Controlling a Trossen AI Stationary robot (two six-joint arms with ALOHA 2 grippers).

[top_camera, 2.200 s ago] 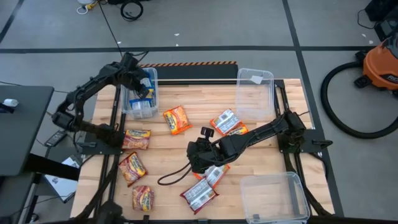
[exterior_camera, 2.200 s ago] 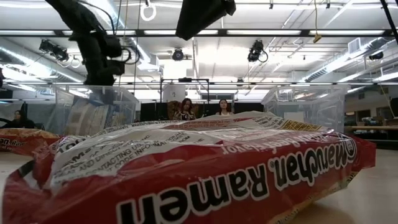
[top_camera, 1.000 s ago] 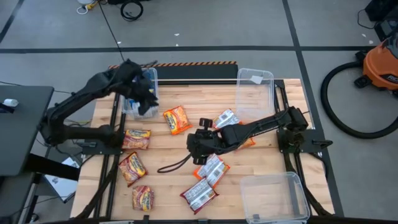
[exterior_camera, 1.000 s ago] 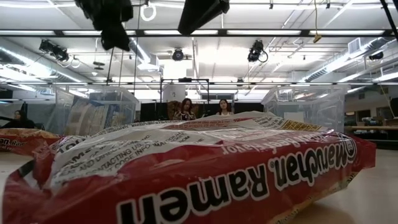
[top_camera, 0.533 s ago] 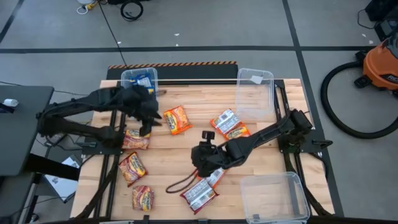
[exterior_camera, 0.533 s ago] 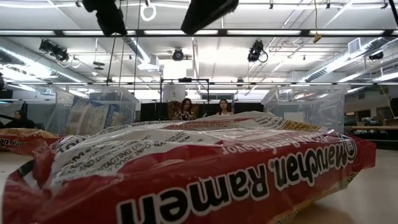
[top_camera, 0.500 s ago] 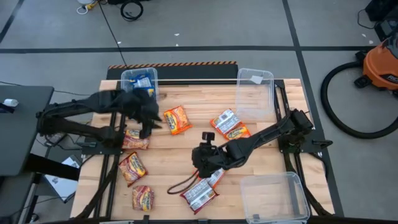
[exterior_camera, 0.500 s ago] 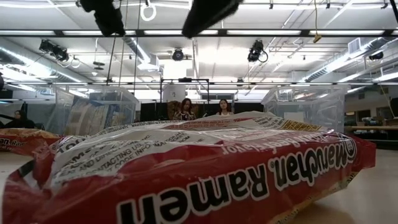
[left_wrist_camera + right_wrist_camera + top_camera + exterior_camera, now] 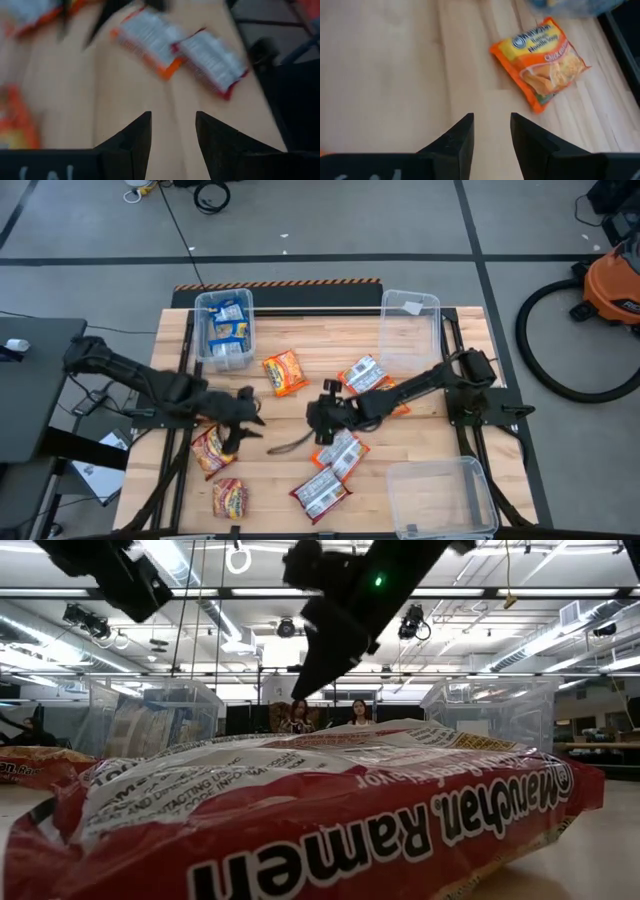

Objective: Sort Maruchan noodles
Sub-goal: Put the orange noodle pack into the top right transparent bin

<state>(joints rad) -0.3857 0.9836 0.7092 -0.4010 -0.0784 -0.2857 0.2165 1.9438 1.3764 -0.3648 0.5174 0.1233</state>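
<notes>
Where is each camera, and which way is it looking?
High view: above the table, straight down; both arms, left gripper, right gripper.
Low view: at tabletop height, behind a red packet; arms overhead.
Left wrist view: its own fingers apart over bare wood.
Right wrist view: its own fingers apart, facing the orange packet.
Shared: that orange packet also shows from above.

The left arm reaches in low from the table's left side, its left gripper over the left half of the table, fingers parted around an empty gap. The right arm stretches from its base at the right edge toward the middle, where the right gripper hangs with its fingers apart, holding nothing.
</notes>
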